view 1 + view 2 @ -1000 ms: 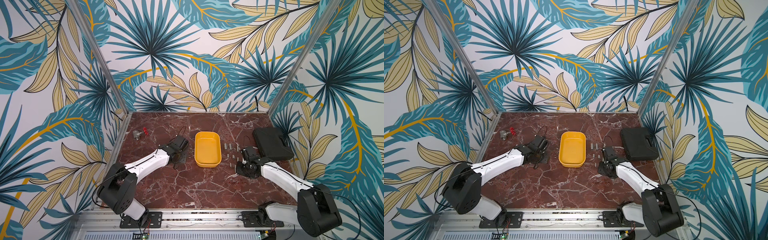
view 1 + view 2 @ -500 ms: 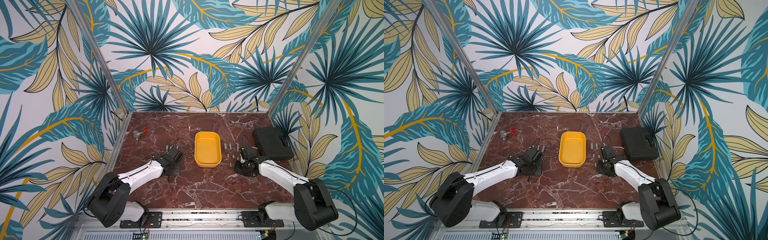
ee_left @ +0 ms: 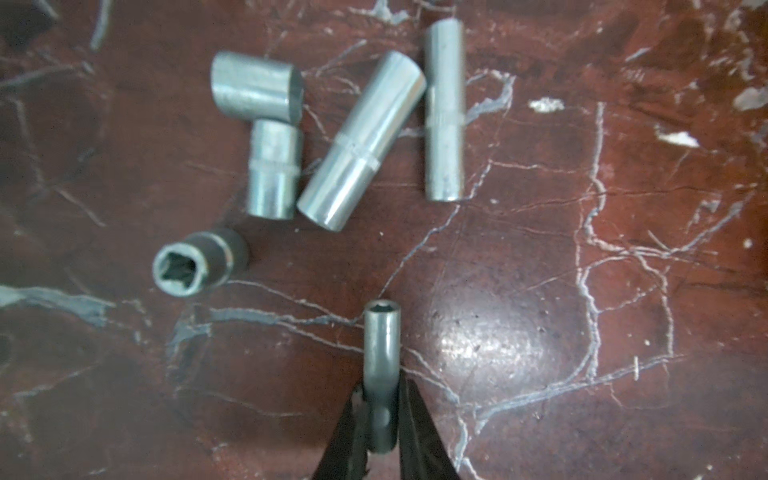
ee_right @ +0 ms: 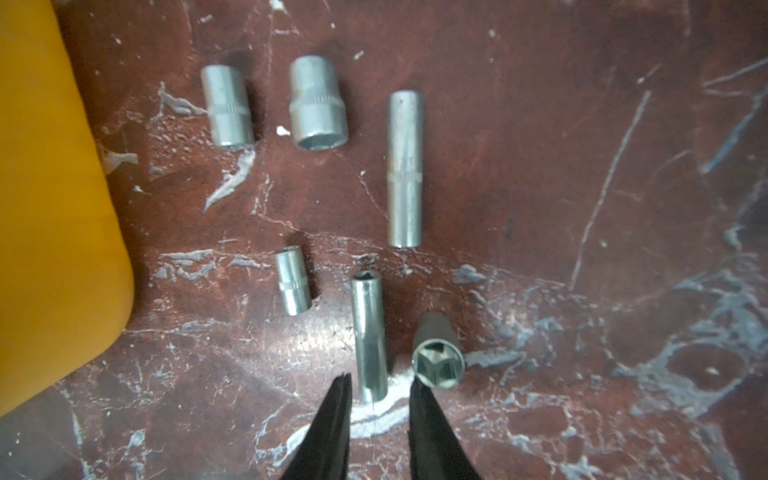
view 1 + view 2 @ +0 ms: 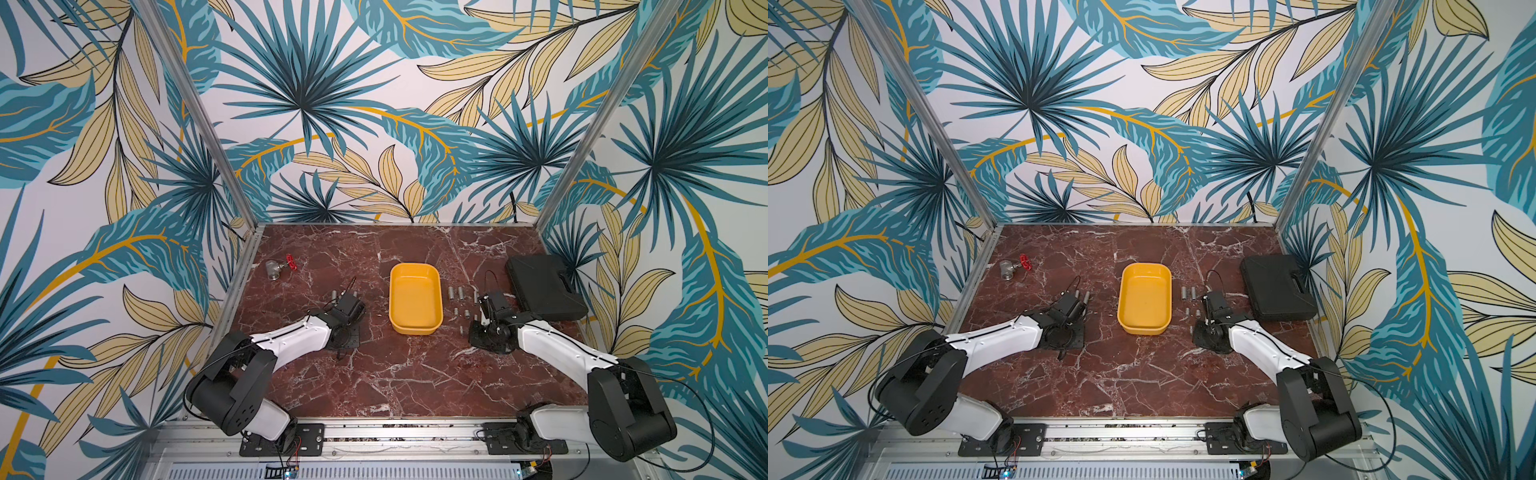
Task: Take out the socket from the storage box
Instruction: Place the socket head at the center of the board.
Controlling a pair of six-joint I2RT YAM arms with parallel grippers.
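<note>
While right fingers [image 4: 332, 428] gape, left fingers [image 3: 415, 432] clamp the socket [image 3: 381, 353], pointing straight outward

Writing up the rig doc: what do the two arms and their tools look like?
Both arms match: the left arm and right arm have white tapered link shells between bulky black joint housings, on black base plates bolted to an aluminium rail. A thin black cable loops outside each. The left tool and right tool have slim, black, pointed fingers. No markings legible.
</note>
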